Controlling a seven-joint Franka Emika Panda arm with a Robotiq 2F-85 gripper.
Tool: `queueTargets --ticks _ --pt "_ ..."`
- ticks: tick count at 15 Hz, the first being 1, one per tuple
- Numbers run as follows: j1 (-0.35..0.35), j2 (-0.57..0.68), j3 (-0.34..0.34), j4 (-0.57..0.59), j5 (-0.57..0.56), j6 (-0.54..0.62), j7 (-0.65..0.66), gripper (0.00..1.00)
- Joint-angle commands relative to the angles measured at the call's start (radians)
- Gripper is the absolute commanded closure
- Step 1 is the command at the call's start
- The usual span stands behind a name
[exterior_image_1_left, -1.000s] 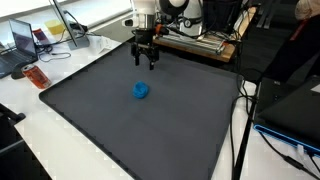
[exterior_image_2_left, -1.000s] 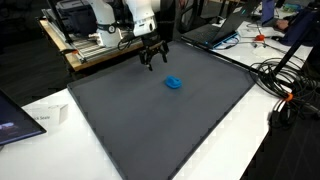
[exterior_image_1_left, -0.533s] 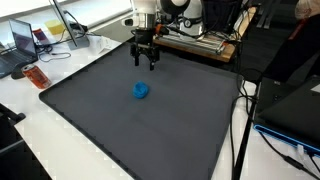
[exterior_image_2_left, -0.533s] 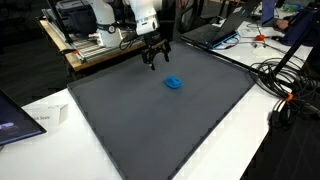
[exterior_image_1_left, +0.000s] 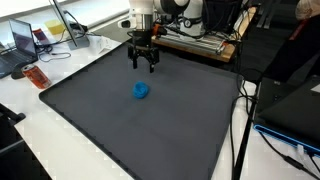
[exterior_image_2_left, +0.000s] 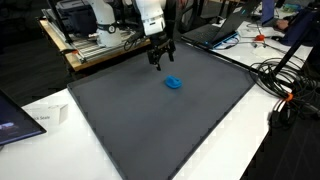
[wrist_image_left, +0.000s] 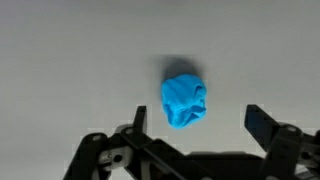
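Note:
A small crumpled blue cloth (exterior_image_1_left: 141, 91) (exterior_image_2_left: 174, 82) lies on the dark grey mat (exterior_image_1_left: 120, 130) (exterior_image_2_left: 150, 120), toward its far side. My gripper (exterior_image_1_left: 142, 66) (exterior_image_2_left: 161, 61) hangs open above the mat, just behind the cloth and not touching it. In the wrist view the blue cloth (wrist_image_left: 184, 101) sits a little ahead of the gripper (wrist_image_left: 197, 123), between the lines of the two spread fingers, with nothing held between them.
A rack with equipment (exterior_image_1_left: 195, 40) stands behind the mat. A laptop (exterior_image_1_left: 22, 40) and an orange object (exterior_image_1_left: 36, 76) lie beside the mat on the white table. Cables (exterior_image_2_left: 290, 85) and a person (exterior_image_2_left: 300, 25) are at one side.
The gripper has turned slightly about its axis and shifted a little above the mat's far side. The blue cloth has not moved.

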Motion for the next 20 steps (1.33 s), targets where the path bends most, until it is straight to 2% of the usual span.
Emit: queueTargets --ticks 1,4,5,9,14,20 --pt "0.051 0.046 -0.064 0.082 -0.116 -0.084 0.098 0.0" --pt "0.077 0.083 -0.096 0.138 -0.186 -0.138 0.152 0.0" --pt "-0.025 0.087 -0.008 0.146 -0.306 -0.144 0.246 0.0" --pt "-0.06 0.123 0.022 0.203 -0.46 -0.224 0.368 0.0" --pt "-0.099 0.165 0.062 0.264 -0.524 -0.298 0.409 0.0" --pt "-0.098 0.217 0.058 0.308 -0.585 -0.329 0.432 0.0"
